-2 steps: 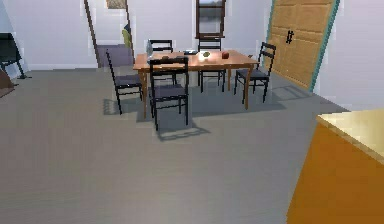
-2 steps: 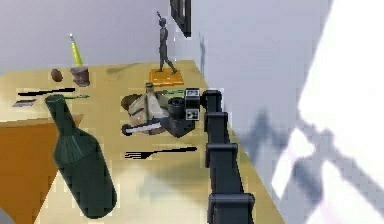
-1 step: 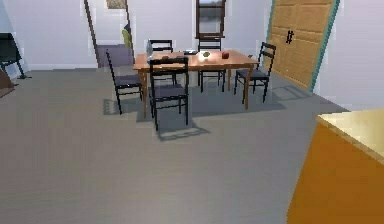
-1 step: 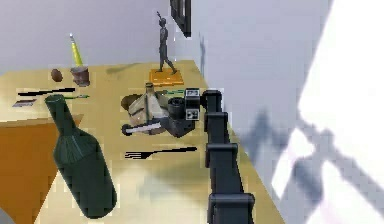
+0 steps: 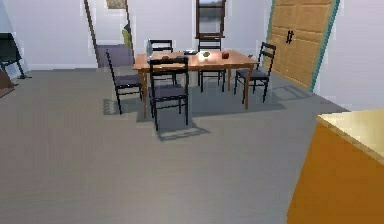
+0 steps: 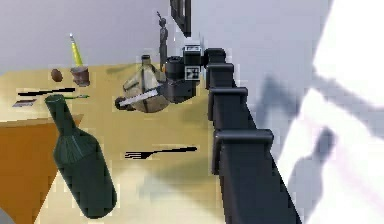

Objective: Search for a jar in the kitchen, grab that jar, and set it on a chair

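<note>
End effector (image 6: pixel 150 93) sits at the far end of the dark arm (image 6: pixel 245 150), low over the wooden counter (image 6: pixel 30 125). You cannot tell whether its fingers are spread or pressed together, nor whether it holds anything. The jar (image 6: pixel 140 78) is right at its tip, with the counter behind it.

Containers:
- The jar is pale tan and see-through, with a squat body narrowing to a short neck. It looks tilted. A thin light bar crosses its lower part. Contents not readable.
- A small brown cup (image 6: pixel 79 73) stands upright well left of the end effector, with a yellow-tipped stick (image 6: pixel 73 48) in it. A small round brown thing (image 6: pixel 57 74) sits just beside the cup, on the side away from the end effector.
- A tall dark green bottle (image 6: pixel 82 165) stands below and left of the end effector. You get no look at its fill.

Loose items:
- A dark fork (image 6: pixel 160 152) lies flat on the counter between the bottle and the arm.
- A dark knife-like utensil (image 6: pixel 45 96) lies left of the jar.
- A slim dark figure (image 6: pixel 162 40) stands just beyond the end effector.

Forward view: dark chairs (image 5: pixel 168 92) stand grouped across the grey floor (image 5: pixel 150 170).
</note>
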